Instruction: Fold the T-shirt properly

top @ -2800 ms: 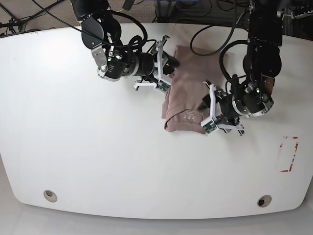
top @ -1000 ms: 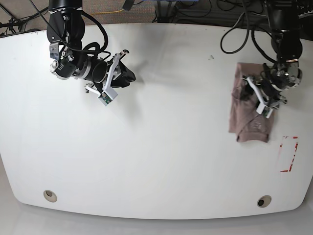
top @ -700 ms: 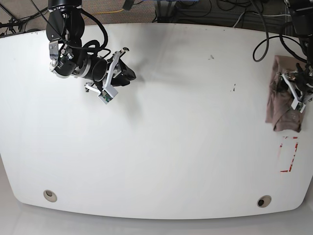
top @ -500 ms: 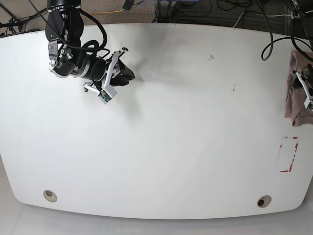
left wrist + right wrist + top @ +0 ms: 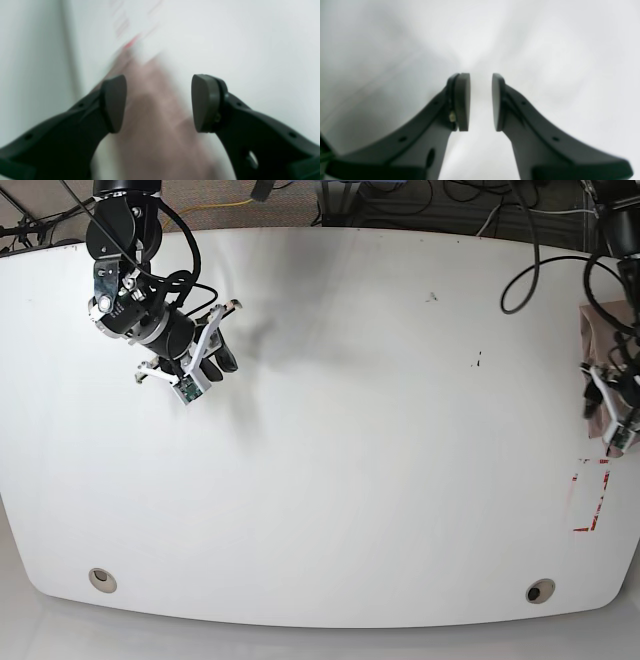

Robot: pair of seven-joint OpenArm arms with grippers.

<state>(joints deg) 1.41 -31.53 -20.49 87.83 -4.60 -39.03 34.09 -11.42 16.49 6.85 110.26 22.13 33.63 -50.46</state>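
At the table's three o'clock edge, the left gripper (image 5: pixel 157 102) hovers with fingers spread wide and pinching nothing, the folded mauve T-shirt (image 5: pixel 152 125) blurred just beneath them beside a red mark (image 5: pixel 590 495). Farther off, near ten o'clock, the right gripper (image 5: pixel 481 102) hangs over the bare white table (image 5: pixel 350 430), fingers nearly together, holding nothing. To finish well, the left arm should probably lift straight up without snagging the cloth.
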